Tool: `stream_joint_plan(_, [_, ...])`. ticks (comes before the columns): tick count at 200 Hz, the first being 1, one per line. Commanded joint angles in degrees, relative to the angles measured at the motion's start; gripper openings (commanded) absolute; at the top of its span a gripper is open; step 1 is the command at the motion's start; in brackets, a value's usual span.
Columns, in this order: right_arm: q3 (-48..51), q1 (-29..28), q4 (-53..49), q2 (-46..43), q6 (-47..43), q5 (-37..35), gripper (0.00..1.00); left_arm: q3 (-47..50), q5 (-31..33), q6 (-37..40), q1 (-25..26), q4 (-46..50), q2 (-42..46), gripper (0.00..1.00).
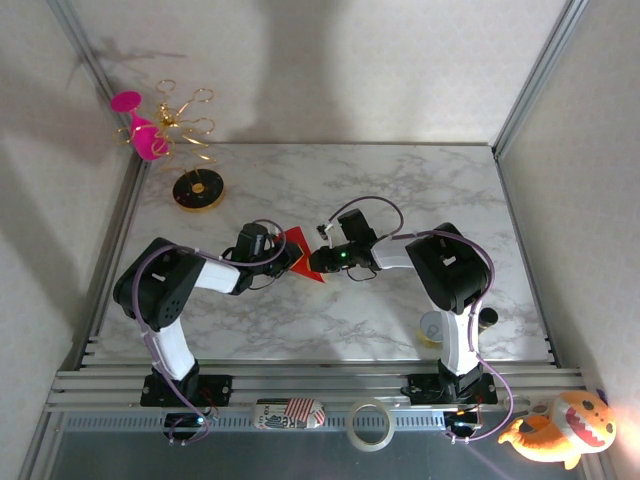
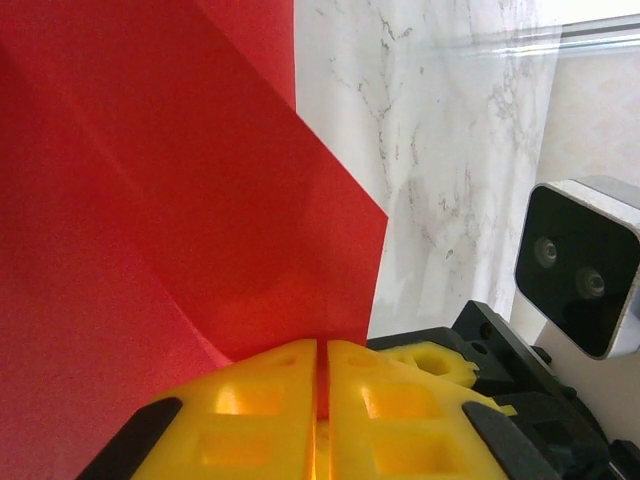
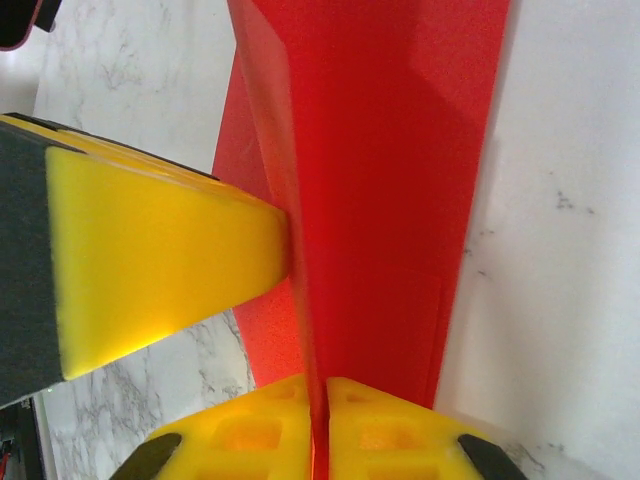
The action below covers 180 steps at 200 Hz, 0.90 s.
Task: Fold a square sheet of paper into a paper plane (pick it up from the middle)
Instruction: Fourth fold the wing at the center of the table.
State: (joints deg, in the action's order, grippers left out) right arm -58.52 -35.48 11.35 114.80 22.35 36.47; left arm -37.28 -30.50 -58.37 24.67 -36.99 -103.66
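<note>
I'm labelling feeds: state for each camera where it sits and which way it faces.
Top external: above and behind the bases, facing down on the marble table; both arms show, left pincer and right pincer meet at the red paper.
Left wrist: on the left arm, looking along its shut fingers at the paper; the right wrist camera shows at right.
Right wrist: on the right arm, looking along its shut fingers up the paper.
Shared: the red paper.

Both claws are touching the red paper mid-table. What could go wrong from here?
1. Tear: the right claw clamps the thin red paper and the left claw presses against it close by, so pushing hard could rip it.
2. Slip: the left claw only presses against the paper, so it might slide off.
3. The claws nearly touch; they might collide.
</note>
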Motion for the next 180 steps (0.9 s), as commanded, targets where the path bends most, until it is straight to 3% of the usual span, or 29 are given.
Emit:
stream_joint_plan(1, [0.7, -0.9, -4.9, 5.1, -0.3, -2.9, 0.14, -0.5, -0.7, -0.6, -0.3, -1.8, -0.8, 0.11])
stream_joint_plan(180, [0.4, -0.5, -6.3, 0.4, 0.2, -0.3, 0.21, 0.6, 0.7, -0.5, -1.0, -1.6, -2.7, 0.09])
